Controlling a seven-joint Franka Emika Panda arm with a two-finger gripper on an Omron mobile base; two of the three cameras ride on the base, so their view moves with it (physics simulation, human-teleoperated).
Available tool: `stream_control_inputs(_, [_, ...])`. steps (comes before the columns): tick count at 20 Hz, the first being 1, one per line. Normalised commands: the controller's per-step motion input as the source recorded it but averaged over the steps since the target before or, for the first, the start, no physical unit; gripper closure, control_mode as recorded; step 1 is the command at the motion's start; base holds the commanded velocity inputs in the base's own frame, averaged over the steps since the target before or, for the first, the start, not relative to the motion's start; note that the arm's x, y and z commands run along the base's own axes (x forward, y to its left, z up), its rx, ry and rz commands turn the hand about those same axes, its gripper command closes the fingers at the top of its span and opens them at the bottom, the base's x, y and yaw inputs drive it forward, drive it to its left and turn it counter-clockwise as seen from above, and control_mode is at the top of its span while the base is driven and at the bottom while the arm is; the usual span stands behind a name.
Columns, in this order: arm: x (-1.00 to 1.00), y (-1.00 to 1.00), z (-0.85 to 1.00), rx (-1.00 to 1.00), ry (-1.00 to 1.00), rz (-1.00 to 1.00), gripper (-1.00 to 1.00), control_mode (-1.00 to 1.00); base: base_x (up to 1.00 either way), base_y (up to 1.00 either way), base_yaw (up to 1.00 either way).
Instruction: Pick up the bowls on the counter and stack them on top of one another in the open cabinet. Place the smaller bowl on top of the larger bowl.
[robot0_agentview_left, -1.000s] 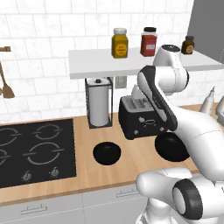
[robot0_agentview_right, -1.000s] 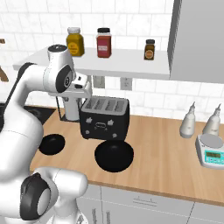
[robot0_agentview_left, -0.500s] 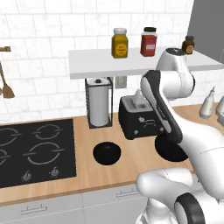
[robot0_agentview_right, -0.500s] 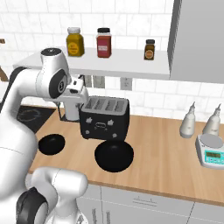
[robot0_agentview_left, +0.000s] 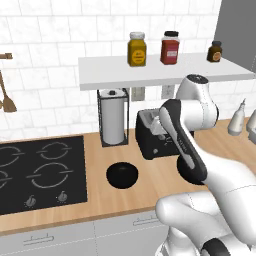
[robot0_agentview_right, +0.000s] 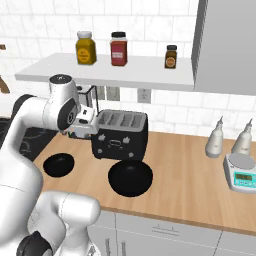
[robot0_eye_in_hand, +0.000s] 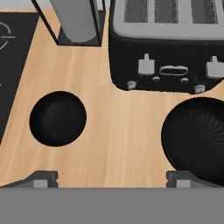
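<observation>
While hovering above the counter (robot0_eye_in_hand: 118, 127), gripper (robot0_eye_in_hand: 111, 177) spread, empty; toaster (robot0_eye_in_hand: 168, 43) crowds larger bowl (robot0_eye_in_hand: 197, 138), partly cut off; smaller bowl (robot0_eye_in_hand: 57, 118) unobstructed.

The white arm rises from the base, bends at a dark elbow joint and reaches out over the counter (robot0_agentview_right: 185, 170), so that the forearm slopes upward to the wrist in both base views. The wrist is turned so the hand looks down and forward at the worktop from above, held high and touching nothing. The gripper (robot0_eye_in_hand: 111, 177) is empty: its two dark fingertips (robot0_eye_in_hand: 41, 178) stand wide apart at the bottom of the hand view, one near the left edge and one right of centre. In the right base view the hand (robot0_agentview_right: 82, 121) sits just left of the toaster (robot0_agentview_right: 120, 134), level with its top.
</observation>
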Motion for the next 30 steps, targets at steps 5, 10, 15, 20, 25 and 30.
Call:
stream_control_inputs(5, [0.00, 0.19, -0.37, 0.02, 0.04, 0.00, -1.00, -1.00, 0.00, 0.00, 0.00])
stream_control_inputs(10, [0.00, 0.34, -0.44, -0.02, 0.04, 0.00, -1.00, -1.00, 0.00, 0.00, 0.00])
stream_control_inputs(15, [0.01, 0.30, -0.55, 0.00, 0.15, 0.00, -1.00, -1.00, 0.00, 0.00, 0.00])
stream_control_inputs(20, [0.09, 0.47, -0.59, 0.00, 0.15, 0.00, -1.00, -1.00, 0.00, 0.00, 0.00])
stream_control_inputs(25, [0.15, 0.16, -0.46, 0.00, 0.13, 0.00, -1.00, -1.00, 0.00, 0.00, 0.00])
stream_control_inputs(30, [0.23, 0.00, -0.43, 0.00, 0.09, 0.00, -1.00, -1.00, 0.00, 0.00, 0.00])
